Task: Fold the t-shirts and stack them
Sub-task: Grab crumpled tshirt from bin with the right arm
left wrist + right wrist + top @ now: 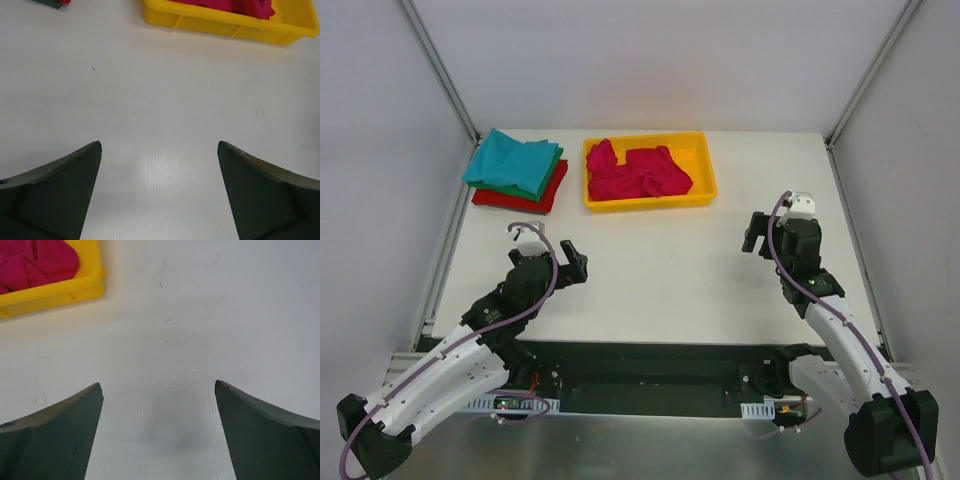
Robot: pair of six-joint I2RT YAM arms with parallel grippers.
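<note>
A crumpled magenta-pink t-shirt (638, 172) lies in the yellow tray (700, 192) at the back middle; it also shows in the left wrist view (235, 5) and the right wrist view (35, 262). A stack of folded tees sits at the back left: teal (510, 162) on top, green (552, 172) under it, red (520, 199) at the bottom. My left gripper (576, 266) is open and empty over bare table, in front of the stack. My right gripper (754, 236) is open and empty at the right, in front of the tray's right end.
The yellow tray's near wall shows in the left wrist view (220, 25) and its corner in the right wrist view (60, 294). Metal frame posts (440, 70) stand at the back corners. The white table (660, 270) spreads between the two arms.
</note>
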